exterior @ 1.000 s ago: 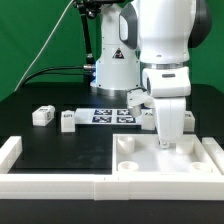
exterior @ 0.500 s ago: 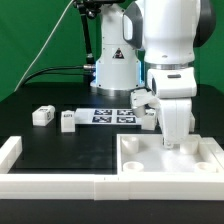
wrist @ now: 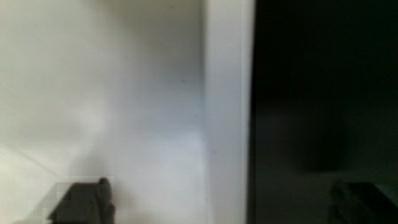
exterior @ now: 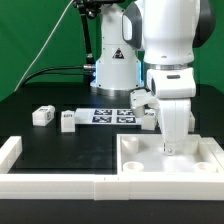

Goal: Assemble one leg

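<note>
At the far left of the exterior view, the leftmost leg [exterior: 42, 115] lay on the black tabletop [exterior: 60, 145], with a second leg [exterior: 68, 121] just beside it to the right, both well apart from the arm. Right of them, at mid-frame, lay the marker board [exterior: 112, 116]. Further right, what looked like another leg [exterior: 141, 99] sat close behind the arm, partly hidden.

At the right of the frame the jaws were down low over the square tray part [exterior: 190, 172], near its far rim. In the wrist view, the dark fingers [wrist: 80, 200] stood at the two lower corners of the frame. Only the white tray and black tabletop showed between them, so the jaws stood wide and held nothing.

No leg had been picked up yet, by my reckoning, so the task was at an early step. The next move, I judged, called for lifting clear of the tray rim. The arm would then travel to one leg, square the jaws on its sides and close. That leg would go to a corner hole [exterior: 128, 163].
</note>
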You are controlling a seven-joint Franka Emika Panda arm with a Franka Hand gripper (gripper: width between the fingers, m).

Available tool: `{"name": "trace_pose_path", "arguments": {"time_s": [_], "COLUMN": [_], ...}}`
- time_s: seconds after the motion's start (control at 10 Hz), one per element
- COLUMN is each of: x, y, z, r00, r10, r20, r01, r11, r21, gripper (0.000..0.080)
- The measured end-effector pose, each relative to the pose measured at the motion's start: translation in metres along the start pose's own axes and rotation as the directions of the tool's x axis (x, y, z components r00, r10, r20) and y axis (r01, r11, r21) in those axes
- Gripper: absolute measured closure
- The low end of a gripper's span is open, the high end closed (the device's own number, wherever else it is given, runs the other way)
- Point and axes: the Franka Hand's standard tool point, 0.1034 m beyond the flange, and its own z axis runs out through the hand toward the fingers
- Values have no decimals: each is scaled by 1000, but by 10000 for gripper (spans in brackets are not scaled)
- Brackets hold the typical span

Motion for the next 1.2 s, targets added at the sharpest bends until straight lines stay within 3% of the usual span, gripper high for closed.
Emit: {"name": "trace_pose_path", "arguments": {"time_s": [0.1, 0.4, 0.7, 0.9, 1.0, 1.2], "x": [0, 0, 5, 6, 5, 4], "y": [0, -1, -18, -37, -47, -44], "z": [0, -1, -28, -46, -49, -45], "r00": [1000, 1000, 997, 990, 985, 982], "r10": [0, 14, 79, 142, 169, 186], "r20": [0, 0, 12, 22, 22, 21], "r01": [0, -14, -78, -141, -168, -186], "r11": [1000, 1000, 997, 989, 985, 982], "r21": [0, -1, -21, -36, -41, -37], "gripper": [164, 151, 151, 151, 151, 151]}}
